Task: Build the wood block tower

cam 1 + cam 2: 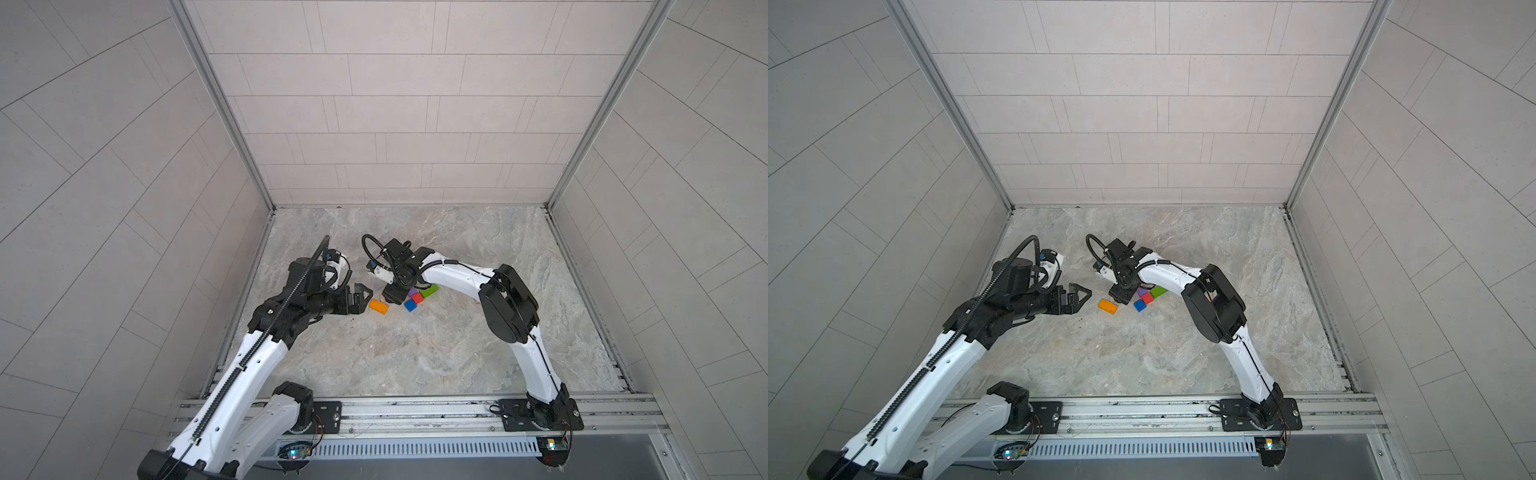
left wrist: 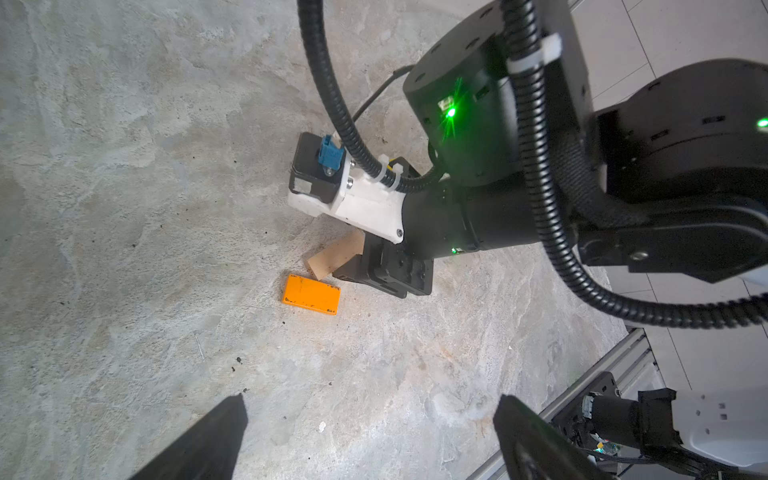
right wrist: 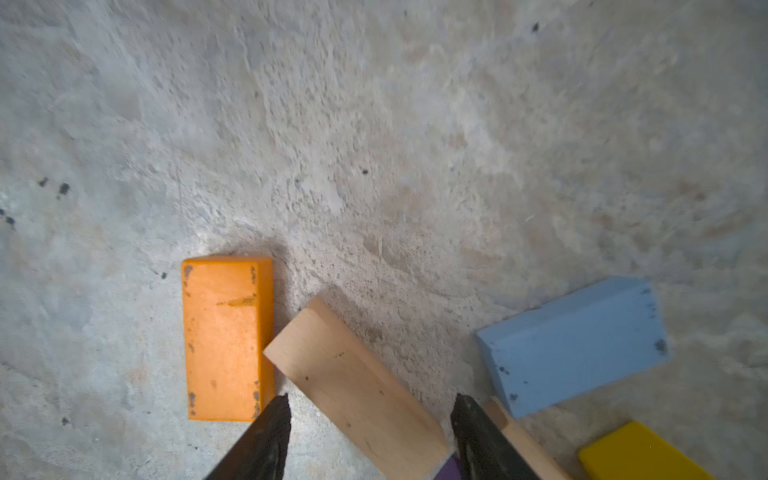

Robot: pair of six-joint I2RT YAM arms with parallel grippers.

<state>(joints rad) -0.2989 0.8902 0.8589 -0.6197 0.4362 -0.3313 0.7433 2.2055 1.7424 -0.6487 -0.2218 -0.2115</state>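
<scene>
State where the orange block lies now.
In both top views the orange block lies on the table, left of the blue cube and right of the left claw; the right wrist view shows a tan block close beside it.

Mottled grey floor (image 3: pixel 374 124) — orange block (image 3: pixel 226 336), tan block (image 3: pixel 353 386).

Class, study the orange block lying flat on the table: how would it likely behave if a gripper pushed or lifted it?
Resting on its broad face, the orange block would probably slide rather than roll or tip. Its crisp edges and chipped paint suggest rigid painted wood that should keep its shape when squeezed.
</scene>
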